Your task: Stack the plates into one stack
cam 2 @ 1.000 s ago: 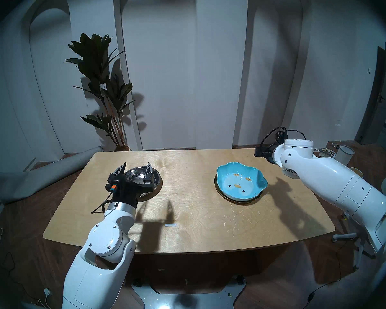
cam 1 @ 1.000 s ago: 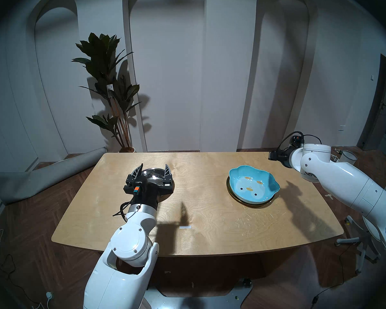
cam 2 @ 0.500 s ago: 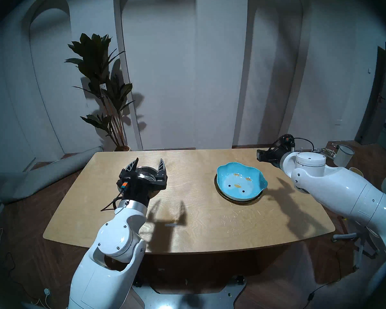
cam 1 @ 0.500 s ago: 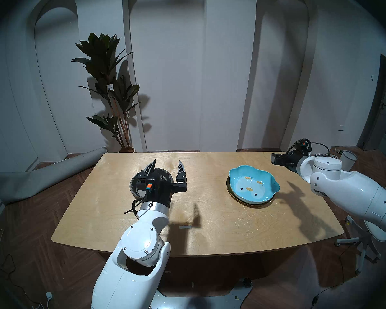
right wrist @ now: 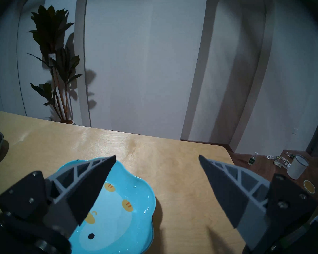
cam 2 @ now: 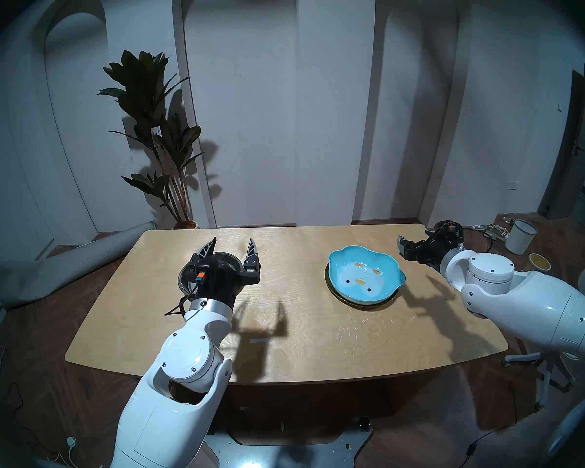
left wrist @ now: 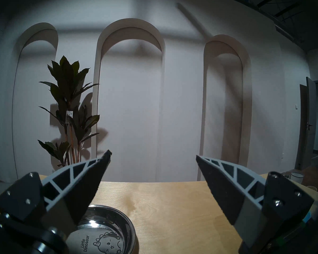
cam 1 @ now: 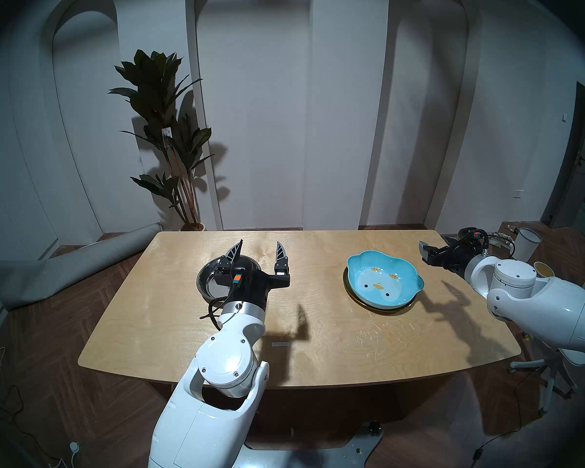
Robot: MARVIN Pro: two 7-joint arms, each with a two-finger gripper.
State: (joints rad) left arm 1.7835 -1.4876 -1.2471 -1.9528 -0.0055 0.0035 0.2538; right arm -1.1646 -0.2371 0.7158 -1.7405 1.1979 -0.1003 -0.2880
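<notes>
My left gripper (cam 1: 259,249) hangs above the counter (cam 1: 318,339) with its jaws spread wide and empty, the steel deep dish (cam 1: 207,281) sitting on the wood just below and a little to the left of them; in the left wrist view the dish (left wrist: 106,229) shows a polished bowl and a printed "Little Dinosaur" cartoon on its floor. My right gripper (right wrist: 157,157) is likewise spread and holds nothing, off beside the far right corner of the counter. Well apart from the steel dish, on the right half of the counter, the blue chick-face dish (cam 1: 384,278) already rests on the gold plate (cam 1: 372,307), of which only a thin rim shows beneath it. So I judge two of the three are stacked and the steel dish is what remains. I expect it to be light and stiff but slick: a thin polished wall with little for my pads to bite on. The rolled rim nearest me, on its right side, looks like the place to pinch, one finger inside the bowl and one outside. The blue dish looks ceramic, so I judge it brittle, with a lobed, uneven rim; the steel one ought to be set down gently into its hollow, not dropped.
</notes>
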